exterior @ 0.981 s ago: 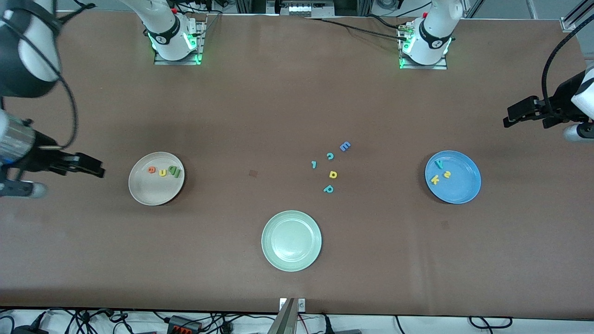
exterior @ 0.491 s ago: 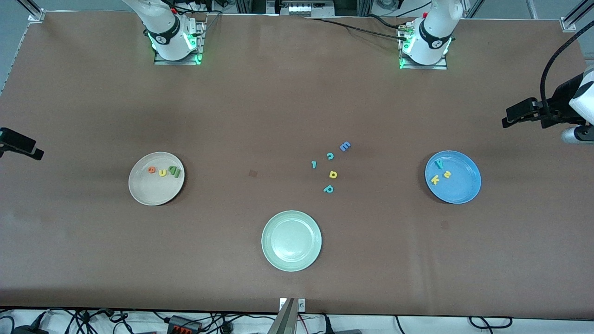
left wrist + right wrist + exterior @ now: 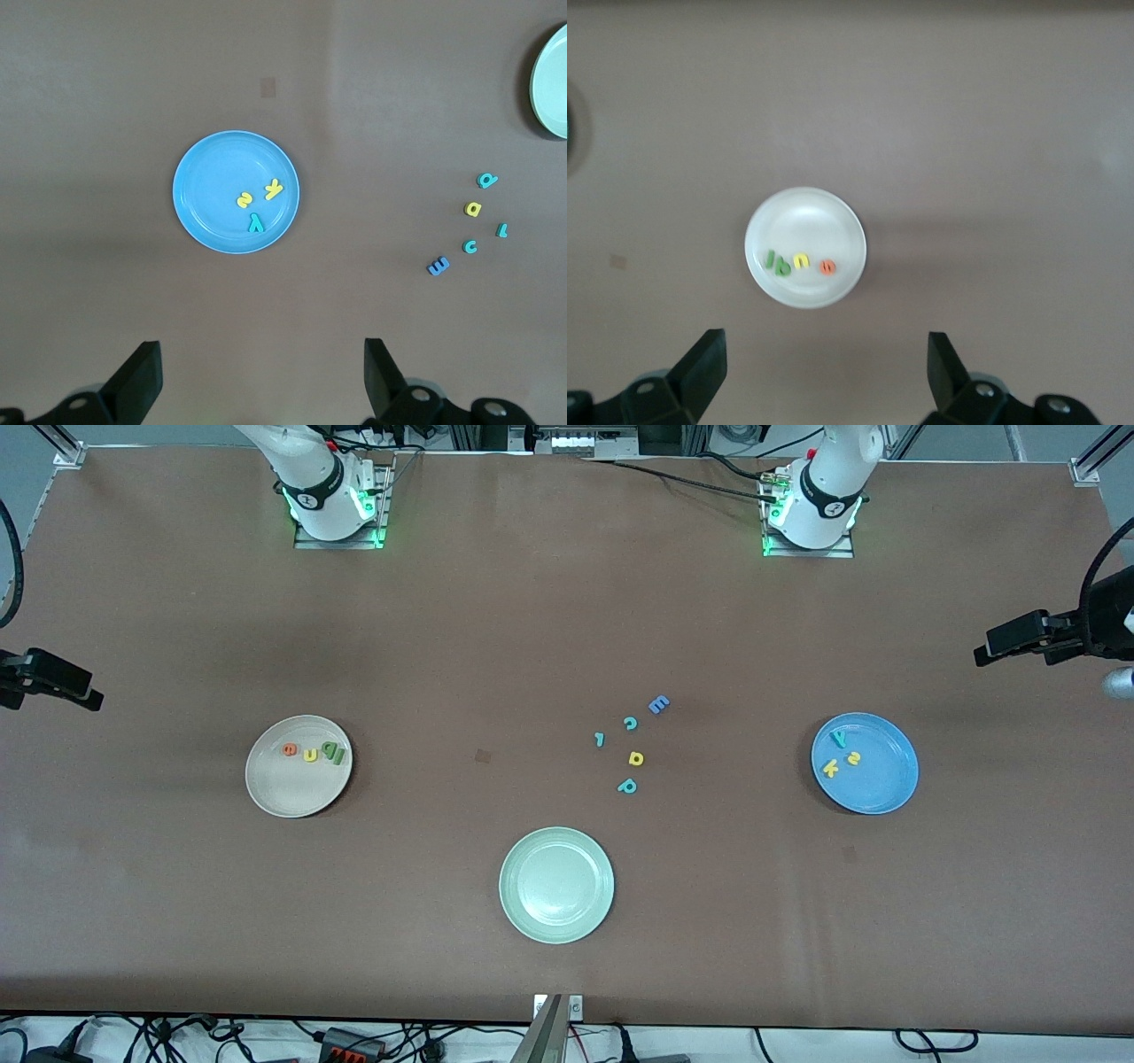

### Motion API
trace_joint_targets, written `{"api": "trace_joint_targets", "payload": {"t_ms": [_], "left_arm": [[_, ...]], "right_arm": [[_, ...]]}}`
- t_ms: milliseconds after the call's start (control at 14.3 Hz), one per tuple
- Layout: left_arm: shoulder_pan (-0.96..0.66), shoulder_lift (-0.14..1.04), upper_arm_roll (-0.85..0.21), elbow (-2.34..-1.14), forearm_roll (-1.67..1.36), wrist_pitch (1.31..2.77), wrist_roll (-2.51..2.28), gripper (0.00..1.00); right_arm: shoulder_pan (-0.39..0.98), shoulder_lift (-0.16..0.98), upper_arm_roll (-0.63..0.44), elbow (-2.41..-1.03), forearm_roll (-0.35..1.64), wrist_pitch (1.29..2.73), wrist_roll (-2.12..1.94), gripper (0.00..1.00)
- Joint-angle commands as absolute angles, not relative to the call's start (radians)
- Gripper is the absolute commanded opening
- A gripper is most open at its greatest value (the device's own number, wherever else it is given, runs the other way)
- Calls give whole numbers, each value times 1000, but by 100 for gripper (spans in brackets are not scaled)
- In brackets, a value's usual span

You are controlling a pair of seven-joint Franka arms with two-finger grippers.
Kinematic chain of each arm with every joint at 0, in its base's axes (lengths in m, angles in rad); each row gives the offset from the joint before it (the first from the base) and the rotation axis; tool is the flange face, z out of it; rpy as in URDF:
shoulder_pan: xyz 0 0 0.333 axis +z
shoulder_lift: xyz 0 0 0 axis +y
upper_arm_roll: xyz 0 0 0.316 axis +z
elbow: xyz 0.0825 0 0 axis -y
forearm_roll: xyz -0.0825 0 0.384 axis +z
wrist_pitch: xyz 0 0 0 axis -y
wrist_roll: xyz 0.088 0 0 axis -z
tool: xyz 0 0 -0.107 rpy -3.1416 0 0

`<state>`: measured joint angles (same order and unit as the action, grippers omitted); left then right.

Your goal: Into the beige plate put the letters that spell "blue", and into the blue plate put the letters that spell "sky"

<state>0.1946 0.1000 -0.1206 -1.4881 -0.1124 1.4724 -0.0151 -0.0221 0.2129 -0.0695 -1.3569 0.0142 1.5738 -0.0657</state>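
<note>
Two grippers are seen drawn back since the earlier frames: the right gripper (image 3: 84, 695), fingers spread and empty, is now held high over its end of the table; the left gripper (image 3: 983, 655), likewise spread, is over the other end. In the beige plate (image 3: 283, 797) the orange e (image 3: 289, 749), yellow u (image 3: 310, 755), light green b (image 3: 327, 750) and dark green l (image 3: 337, 755) are laid flat in a row. In the blue plate (image 3: 877, 788) the teal y (image 3: 838, 736), yellow k (image 3: 830, 768) and yellow s (image 3: 853, 758) are clustered.
</note>
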Motion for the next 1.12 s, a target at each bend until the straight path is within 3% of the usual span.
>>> {"api": "trace_joint_targets", "payload": {"t_ms": [0,491,1051], "left_arm": [[201,101,-124,-1471,-133,1454,-5,100],[199,101,-133,-1473,-133,1437,-3,100],[97,115,-138,-1489,-23,1436,-44,100]], "right_arm": [[-32,152,-46,-1435,-25,1542,-2,100],[-32,-15,-43,-1702,-23,1695,-18,100],[-32,-29,-38,-1709,-21,1680,-49,100]]}}
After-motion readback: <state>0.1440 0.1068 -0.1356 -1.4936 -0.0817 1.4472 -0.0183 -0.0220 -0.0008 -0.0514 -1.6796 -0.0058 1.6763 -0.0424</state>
